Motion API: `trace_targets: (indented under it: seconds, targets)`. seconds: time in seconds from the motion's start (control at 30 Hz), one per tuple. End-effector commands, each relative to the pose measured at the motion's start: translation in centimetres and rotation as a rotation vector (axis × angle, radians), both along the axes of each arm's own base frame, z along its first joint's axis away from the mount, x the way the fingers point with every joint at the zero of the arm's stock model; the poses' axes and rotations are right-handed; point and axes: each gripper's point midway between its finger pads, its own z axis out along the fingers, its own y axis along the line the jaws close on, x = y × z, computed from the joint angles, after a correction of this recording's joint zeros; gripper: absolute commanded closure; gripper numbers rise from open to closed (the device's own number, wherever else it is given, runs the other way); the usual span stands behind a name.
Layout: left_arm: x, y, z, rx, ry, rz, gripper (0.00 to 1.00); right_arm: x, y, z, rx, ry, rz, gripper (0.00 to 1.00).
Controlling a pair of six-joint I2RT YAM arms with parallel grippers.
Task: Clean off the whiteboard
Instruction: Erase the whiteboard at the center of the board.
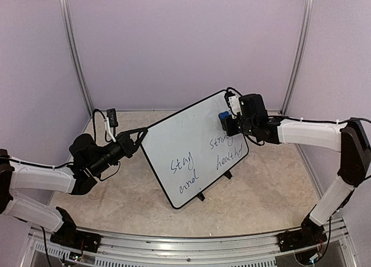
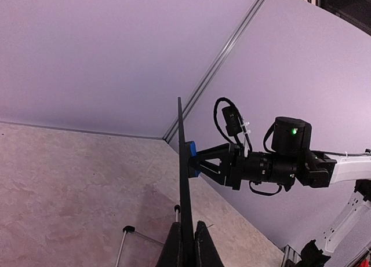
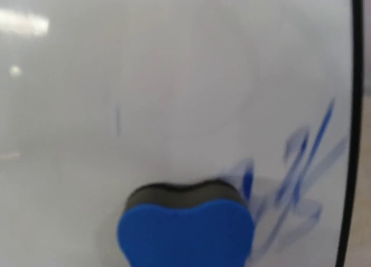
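Whiteboard [image 1: 188, 136] standing tilted mid-desk [image 1: 116, 191], bearing handwriting. Left hand [image 1: 138, 141] pinched shut on its left rim; right hand [image 1: 230, 125] clamped on blue eraser [image 1: 223, 116], pressed against face. Probably light, stiff, slick: best held by the rim.

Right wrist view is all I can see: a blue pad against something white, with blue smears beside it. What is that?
Observer: It is an eraser, held by the right gripper against a whiteboard.
Visitor: Does the board lie flat?
Observer: No, it stands up on the table, on small black feet.
Visitor: What keeps it from tipping over?
Observer: The left gripper is shut on its left edge.
Visitor: Is there much to wipe?
Observer: Yes, the writing in the lower half reads "stay and strong healthy".
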Motion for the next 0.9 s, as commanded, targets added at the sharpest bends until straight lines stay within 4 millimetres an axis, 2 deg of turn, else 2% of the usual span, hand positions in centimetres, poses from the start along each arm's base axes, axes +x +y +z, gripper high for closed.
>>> trace_targets:
  seconds: [0.0, 0.17, 0.27, 0.47, 0.6, 0.8, 0.87]
  targets:
    - [-3.7, -2.9, 2.0, 0.04, -0.149, -0.216, 1.0, 2.2, 1.4, 2.0, 0.0, -0.036, 0.026, 0.77]
    - [-3.7, -2.9, 2.0, 0.041, -0.15, -0.215, 1.0, 2.4, 1.7, 2.2, -0.002, -0.028, 0.031, 0.77]
    - [-3.7, -2.8, 2.0, 0.04, -0.151, -0.212, 1.0, 1.6, 1.2, 0.6, -0.002, 0.001, 0.03, 0.77]
    - [-3.7, -3.0, 2.0, 0.038, -0.148, -0.219, 1.0, -1.2, 0.1, -3.1, 0.012, 0.072, 0.048, 0.77]
    - [-3.7, -3.1, 1.9, 0.038, -0.145, -0.223, 1.0, -2.1, -1.0, -4.5, -0.007, 0.093, 0.026, 0.77]
    - [-3.6, -3.2, 1.7, 0.036, -0.141, -0.23, 1.0, -1.1, -1.0, -3.2, -0.027, 0.069, 0.005, 0.77]
    - [-3.6, -3.2, 1.8, 0.037, -0.143, -0.227, 1.0, -0.1, -0.7, -1.7, -0.024, 0.038, -0.003, 0.77]
